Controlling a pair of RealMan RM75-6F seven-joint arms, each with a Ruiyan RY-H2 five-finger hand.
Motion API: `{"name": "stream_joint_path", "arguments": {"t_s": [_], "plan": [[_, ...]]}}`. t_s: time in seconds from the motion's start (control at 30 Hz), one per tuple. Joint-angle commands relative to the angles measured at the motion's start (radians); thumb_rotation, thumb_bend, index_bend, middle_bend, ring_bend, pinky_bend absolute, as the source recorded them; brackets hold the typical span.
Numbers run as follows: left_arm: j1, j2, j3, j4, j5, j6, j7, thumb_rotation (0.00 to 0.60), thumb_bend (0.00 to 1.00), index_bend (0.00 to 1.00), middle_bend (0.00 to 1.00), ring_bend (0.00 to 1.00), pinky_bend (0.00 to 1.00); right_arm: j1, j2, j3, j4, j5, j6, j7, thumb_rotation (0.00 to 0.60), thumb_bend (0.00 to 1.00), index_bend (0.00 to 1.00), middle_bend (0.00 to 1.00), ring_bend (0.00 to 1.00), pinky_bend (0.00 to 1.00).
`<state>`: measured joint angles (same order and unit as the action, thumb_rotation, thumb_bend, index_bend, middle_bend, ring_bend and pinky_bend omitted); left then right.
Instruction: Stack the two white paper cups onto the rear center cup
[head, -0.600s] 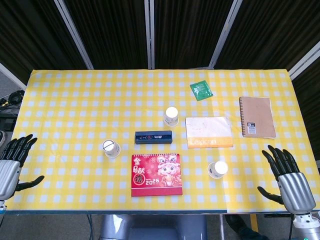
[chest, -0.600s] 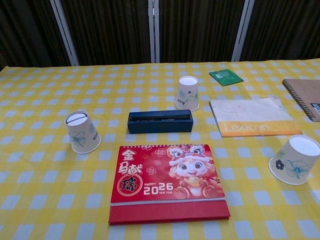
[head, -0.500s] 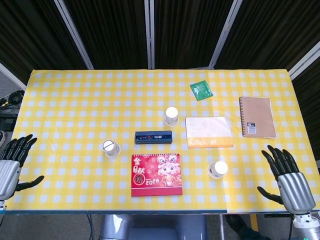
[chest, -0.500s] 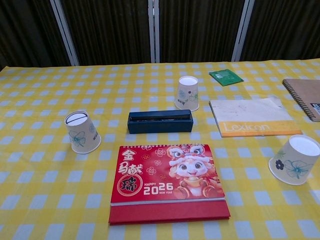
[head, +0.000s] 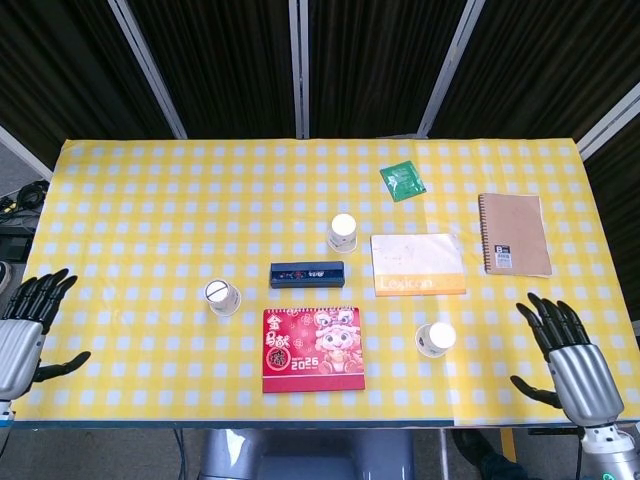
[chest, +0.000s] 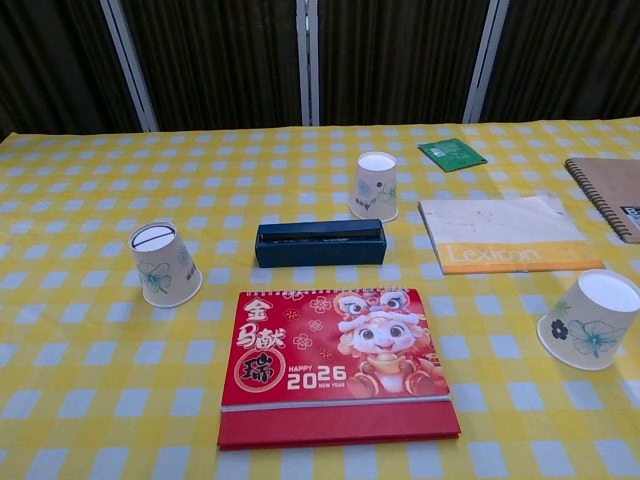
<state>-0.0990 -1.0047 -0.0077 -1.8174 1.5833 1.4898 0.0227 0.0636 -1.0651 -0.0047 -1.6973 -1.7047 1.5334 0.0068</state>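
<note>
Three white paper cups with flower prints stand upside down on the yellow checked table. The rear center cup (head: 342, 232) (chest: 374, 186) is behind a dark blue box. The left cup (head: 222, 296) (chest: 163, 263) stands at the left of the calendar, the right cup (head: 435, 339) (chest: 592, 320) at its right. My left hand (head: 24, 328) hovers open at the table's front left corner, far from the left cup. My right hand (head: 568, 362) is open at the front right, a little right of the right cup. Neither hand shows in the chest view.
A red 2026 desk calendar (head: 313, 348) (chest: 336, 364) lies front center, with a dark blue box (head: 307, 273) (chest: 320, 243) behind it. A Lexicon book (head: 418, 264) (chest: 505, 235), a brown spiral notebook (head: 514, 234) (chest: 610, 193) and a green packet (head: 402, 181) (chest: 452, 153) lie at the right rear.
My right hand has shifted slightly left and forward toward the right cup. The cups and my left hand stay where they were.
</note>
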Motion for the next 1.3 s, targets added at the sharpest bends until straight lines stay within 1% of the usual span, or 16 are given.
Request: {"name": "stream_joint_path", "arguments": {"t_s": [0.03,0.07,0.1,0.17,0.27,0.43,0.63,0.83,1.0,1.17,1.3], "plan": [[-0.005,0.001,-0.006,-0.005,-0.014,-0.009,0.005,0.600,0.00,0.00,0.00,0.00,0.00,0.115,-0.003,-0.008,0.028,-0.010,-0.186,0.073,0.600,0.00,0.14,0.12,0.02,0.15],[-0.007,0.001,-0.007,-0.006,-0.018,-0.014,0.007,0.600,0.00,0.00,0.00,0.00,0.00,0.136,-0.006,-0.006,0.035,-0.011,-0.214,0.087,0.600,0.00,0.16,0.18,0.05,0.21],[-0.009,0.001,-0.009,-0.007,-0.023,-0.019,0.009,0.600,0.00,0.00,0.00,0.00,0.00,0.157,-0.008,-0.005,0.043,-0.010,-0.242,0.101,0.600,0.00,0.17,0.21,0.08,0.25],[-0.013,0.001,-0.011,-0.009,-0.032,-0.026,0.012,0.600,0.00,0.00,0.00,0.00,0.00,0.188,-0.016,0.000,0.053,-0.006,-0.284,0.107,0.600,0.00,0.19,0.23,0.09,0.27],[-0.018,-0.001,-0.015,-0.008,-0.050,-0.039,0.016,0.600,0.00,0.00,0.00,0.00,0.00,0.232,-0.038,0.010,0.072,0.009,-0.349,0.084,0.600,0.01,0.20,0.23,0.10,0.28],[-0.026,-0.004,-0.021,-0.006,-0.073,-0.057,0.022,0.600,0.00,0.00,0.00,0.00,0.00,0.279,-0.060,0.007,0.072,0.041,-0.435,0.058,0.600,0.03,0.20,0.23,0.10,0.29],[-0.032,-0.004,-0.025,-0.007,-0.091,-0.072,0.022,0.600,0.00,0.00,0.00,0.00,0.00,0.302,-0.072,0.006,0.092,0.080,-0.474,0.051,0.600,0.05,0.22,0.24,0.13,0.32],[-0.035,-0.005,-0.026,-0.008,-0.097,-0.078,0.024,0.600,0.00,0.00,0.00,0.00,0.00,0.314,-0.088,0.003,0.126,0.096,-0.487,0.059,0.600,0.09,0.26,0.28,0.17,0.34],[-0.035,-0.007,-0.024,-0.010,-0.093,-0.077,0.030,0.600,0.00,0.00,0.00,0.00,0.00,0.318,-0.102,0.000,0.144,0.099,-0.485,0.072,0.600,0.12,0.29,0.33,0.24,0.40],[-0.035,-0.011,-0.021,-0.016,-0.093,-0.078,0.041,0.600,0.00,0.00,0.00,0.00,0.00,0.326,-0.134,-0.003,0.176,0.098,-0.481,0.087,0.600,0.14,0.31,0.36,0.27,0.41],[-0.037,-0.015,-0.022,-0.017,-0.097,-0.081,0.052,0.600,0.00,0.00,0.00,0.00,0.00,0.337,-0.180,0.003,0.215,0.097,-0.474,0.093,0.600,0.15,0.33,0.38,0.29,0.41]]}}
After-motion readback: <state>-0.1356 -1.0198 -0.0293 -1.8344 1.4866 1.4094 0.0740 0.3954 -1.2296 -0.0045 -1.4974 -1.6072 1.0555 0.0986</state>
